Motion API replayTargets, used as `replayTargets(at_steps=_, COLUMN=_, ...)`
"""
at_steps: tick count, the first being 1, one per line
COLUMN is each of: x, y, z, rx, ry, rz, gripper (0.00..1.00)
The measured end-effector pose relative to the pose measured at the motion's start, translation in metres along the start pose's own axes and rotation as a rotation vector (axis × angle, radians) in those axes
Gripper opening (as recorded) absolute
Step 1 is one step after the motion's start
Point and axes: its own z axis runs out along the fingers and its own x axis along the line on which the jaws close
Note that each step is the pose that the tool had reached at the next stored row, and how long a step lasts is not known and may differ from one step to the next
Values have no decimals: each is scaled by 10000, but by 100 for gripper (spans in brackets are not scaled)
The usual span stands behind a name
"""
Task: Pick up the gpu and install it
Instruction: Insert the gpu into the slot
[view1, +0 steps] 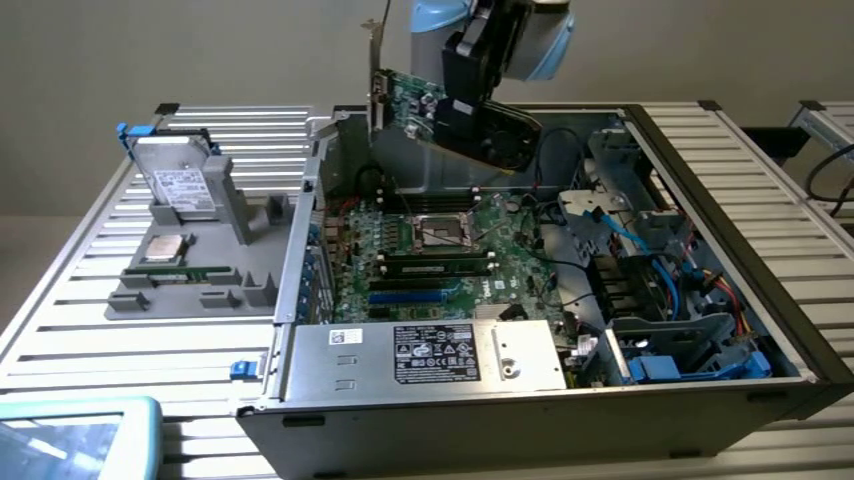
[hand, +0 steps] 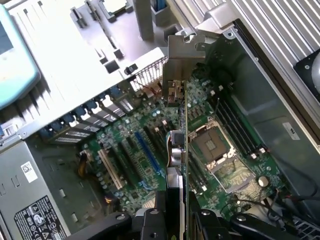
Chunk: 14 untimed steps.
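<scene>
The gpu hangs upright in the air over the back of the open computer case, fan face towards the exterior camera, its metal bracket pointing up. My gripper is shut on the card's right part. In the wrist view the gpu is seen edge-on, running away from my fingers to its silver bracket. Below it lies the motherboard with a long blue slot and a white slot.
A grey holder tray at the exterior view's left carries a silver hard drive, a memory stick and a processor chip. The power supply fills the case's near end. Blue cables crowd its right side. A teal tablet corner sits at the front left.
</scene>
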Motion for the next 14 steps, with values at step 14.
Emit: replayTargets(at_steps=14, x=0, y=-2, z=12, rx=234, ry=314, rz=-2474, gripper=27)
